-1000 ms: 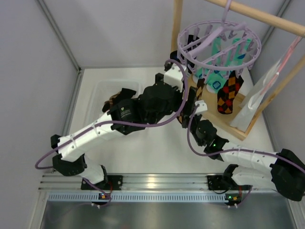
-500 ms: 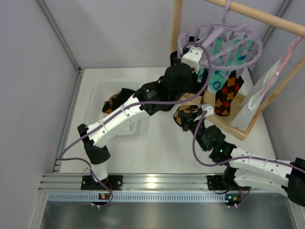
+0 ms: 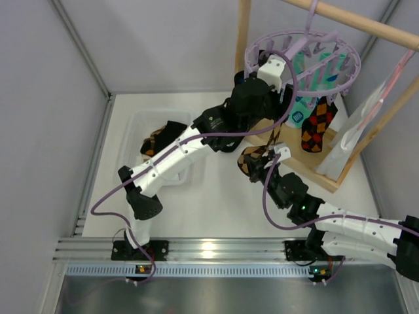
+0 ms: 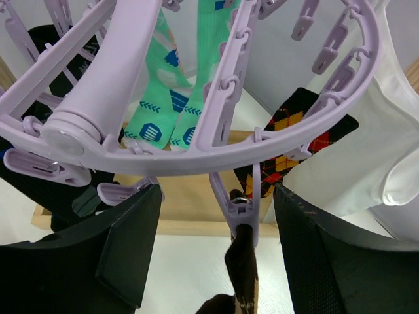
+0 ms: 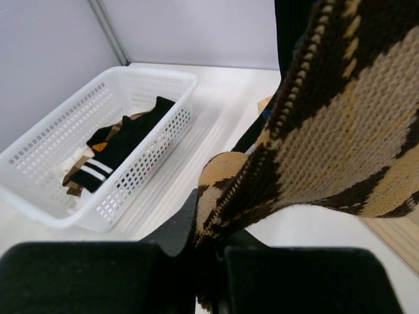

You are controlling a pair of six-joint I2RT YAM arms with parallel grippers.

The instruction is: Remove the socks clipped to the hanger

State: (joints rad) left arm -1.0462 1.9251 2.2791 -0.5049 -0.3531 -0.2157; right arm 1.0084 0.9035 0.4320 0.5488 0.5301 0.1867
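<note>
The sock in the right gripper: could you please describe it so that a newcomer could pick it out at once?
Find the wooden rack at the table's far right, where a round lavender hanger hangs. Below the ring's near edge, the sock is pinched by the right gripper. It is tan-and-brown argyle, unlike the orange-and-black argyle sock and the mint-teal socks hanging further back.

A lab bench point(image 3: 216, 212) walled by plain panels point(image 3: 39, 131).

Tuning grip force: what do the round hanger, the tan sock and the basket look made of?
Hanger: lavender moulded plastic, smooth, soft sheen. Tan sock: knit yarn, stitch rows visible, matte. Basket: probably white plastic, rigid perforated walls.
</note>
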